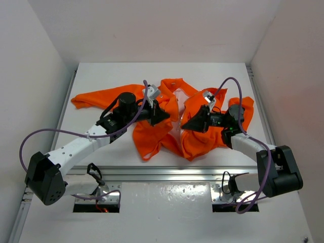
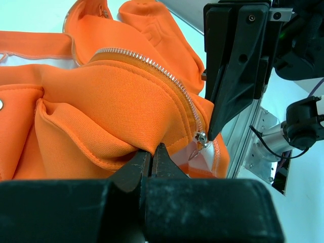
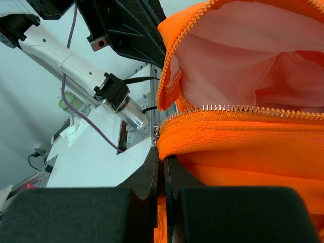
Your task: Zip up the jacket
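Left claw (image 2: 152, 156) is pressed together on a hem fold of the jacket (image 2: 101, 111); right claw (image 3: 162, 158) pinches the opposite hem, just beside the zipper slider (image 2: 201, 137). Judged risk: both bites are shallow, so any pull could slip fabric free, and the tips nearly meet, inviting collision. Beyond, zipper teeth (image 3: 238, 110) run away unjoined. Both arms reach inward over the table (image 1: 101, 76), wrists facing, jacket spread between.

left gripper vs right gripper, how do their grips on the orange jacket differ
The left gripper pinches a thick fold of the bright orange fabric jacket beside the silver-toothed zipper; the right gripper pinches at that zipper's bottom end. The left gripper reaches in from the left, the right gripper from the right. Both are shut, tips close together.
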